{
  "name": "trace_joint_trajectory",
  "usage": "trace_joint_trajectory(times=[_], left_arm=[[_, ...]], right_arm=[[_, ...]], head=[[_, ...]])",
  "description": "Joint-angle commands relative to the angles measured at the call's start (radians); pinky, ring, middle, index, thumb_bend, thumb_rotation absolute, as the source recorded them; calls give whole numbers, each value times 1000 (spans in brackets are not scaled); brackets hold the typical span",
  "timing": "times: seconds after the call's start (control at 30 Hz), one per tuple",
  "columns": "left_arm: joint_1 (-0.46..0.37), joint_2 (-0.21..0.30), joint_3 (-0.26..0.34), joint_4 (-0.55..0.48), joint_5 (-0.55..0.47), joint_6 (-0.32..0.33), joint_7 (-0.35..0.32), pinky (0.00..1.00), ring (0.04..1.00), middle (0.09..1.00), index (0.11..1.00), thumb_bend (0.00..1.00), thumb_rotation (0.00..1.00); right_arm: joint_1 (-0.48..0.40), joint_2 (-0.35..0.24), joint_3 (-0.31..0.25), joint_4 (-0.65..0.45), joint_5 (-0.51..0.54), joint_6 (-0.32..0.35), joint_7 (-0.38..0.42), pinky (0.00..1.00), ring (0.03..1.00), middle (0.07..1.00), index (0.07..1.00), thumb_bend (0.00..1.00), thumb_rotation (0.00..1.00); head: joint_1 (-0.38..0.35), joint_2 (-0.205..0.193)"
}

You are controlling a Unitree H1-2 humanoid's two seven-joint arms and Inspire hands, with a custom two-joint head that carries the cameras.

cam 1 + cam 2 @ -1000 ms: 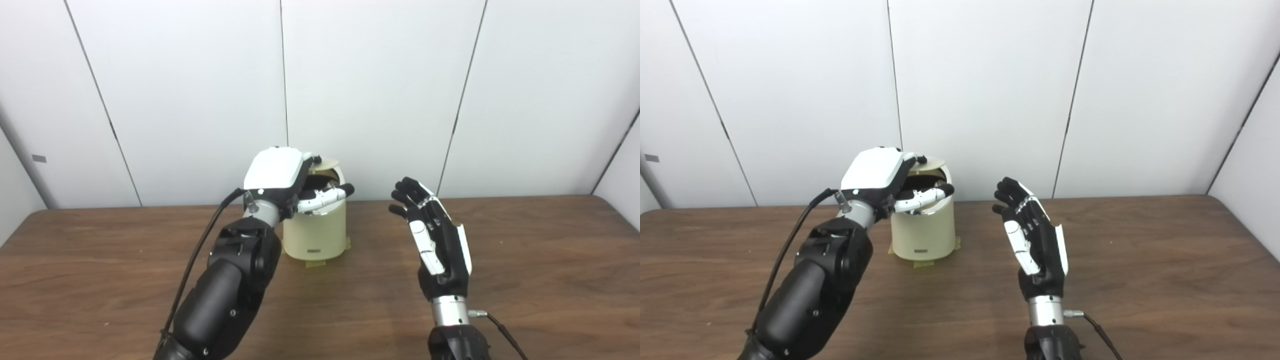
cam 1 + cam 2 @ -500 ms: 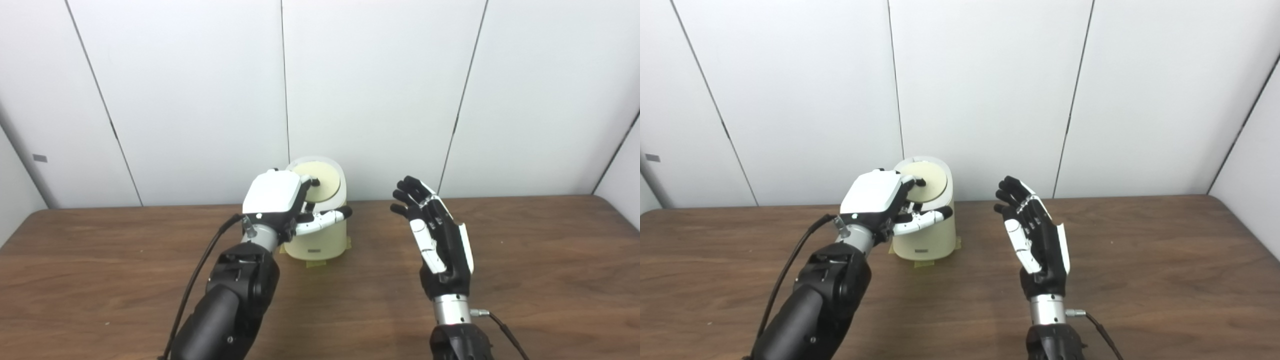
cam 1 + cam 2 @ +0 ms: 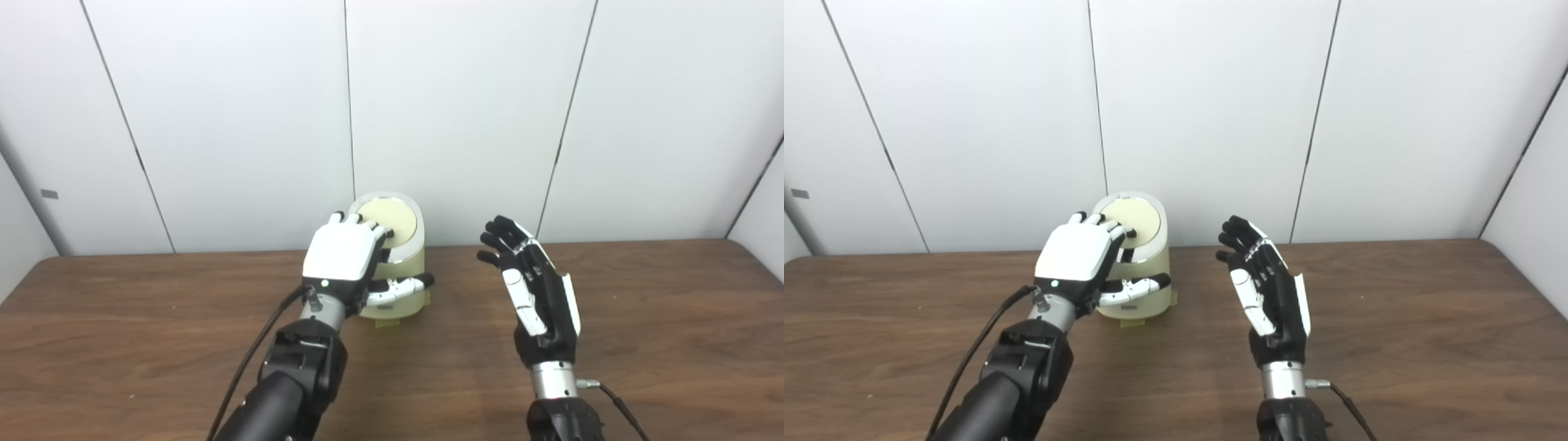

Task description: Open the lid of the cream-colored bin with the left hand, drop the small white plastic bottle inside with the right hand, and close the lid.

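Cream plastic, the bin [image 3: 392, 278] stands on the worktop [image 3: 643, 306] near the wall, and its lid [image 3: 387, 218] is down again; one second ago it stood open with the left hand [image 3: 343, 260] holding it up. Now this hand lies flat, its fingers [image 3: 367, 224] spread on the lid's near edge, grasping nothing. Right of the bin, the right hand [image 3: 539, 294] has stayed raised, released and empty. No bottle is visible, so probably it is inside and the task is almost complete.

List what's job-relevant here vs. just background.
Job: cream-colored bin; its lid, down flat; left hand, fingers over the lid; right hand, open and empty. Bottle not in view.
Background: table; yellow tape under bin; wall panels.
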Motion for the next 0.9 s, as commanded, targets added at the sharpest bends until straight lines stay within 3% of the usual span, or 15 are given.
trace_joint_trajectory(times=[0.0,0.27,0.53,0.67,0.77,0.87], left_arm=[[-9,3,-3,29,20,-4,-1,1000,980,897,869,699,976],[-2,-5,6,47,39,2,-5,1000,951,886,846,709,965],[9,-13,39,12,-13,-14,25,1000,951,877,849,697,946],[37,-53,102,-25,-89,-32,141,1000,928,883,874,697,996],[69,-94,162,-74,-172,-70,256,1000,974,966,963,681,1000],[77,-99,173,-96,-163,-81,315,1000,998,997,997,660,1000]], right_arm=[[-27,9,3,-41,-3,-5,4,696,780,783,761,295,557],[-26,9,4,-46,-6,3,6,693,779,781,761,306,569],[-25,11,4,-46,-4,-2,7,690,777,781,763,309,561],[-24,14,5,-48,-6,0,5,688,776,779,759,301,557],[-24,11,6,-49,-8,1,7,693,777,780,760,301,571],[-24,8,7,-45,-7,-1,10,693,777,781,762,298,580]], head=[[-1,1],[-1,2],[0,3],[-3,4],[2,6],[4,3]])
